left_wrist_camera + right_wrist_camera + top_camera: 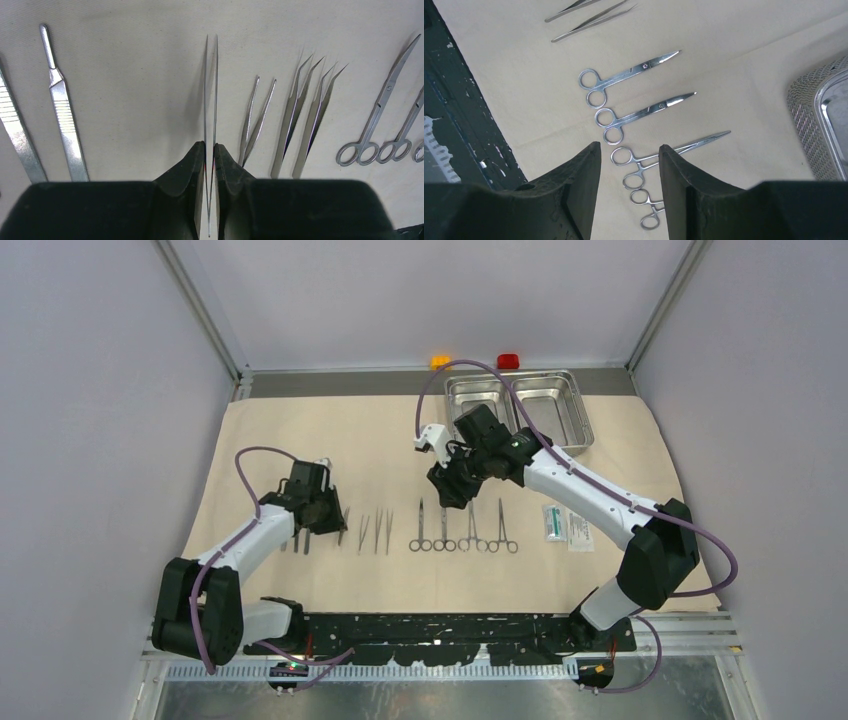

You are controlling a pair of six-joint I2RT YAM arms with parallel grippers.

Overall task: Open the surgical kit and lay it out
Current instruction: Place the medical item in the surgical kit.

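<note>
The beige cloth (300,430) lies spread over the table with the steel tray (520,405) at its back right. Across it runs a row of instruments: straight handles (62,120), tweezers (295,125), ring-handled clamps (465,532) and two packets (566,525). My left gripper (209,146) is low at the left of the row. Its jaws stand nearly together on a long thin pair of tweezers (211,85), whose arms touch both pads. My right gripper (630,145) hovers open above the clamps (639,114), holding nothing.
An orange block (440,362) and a red block (508,361) sit at the back edge beyond the tray. The black mounting strip (440,635) runs along the near edge. Grey walls close in both sides.
</note>
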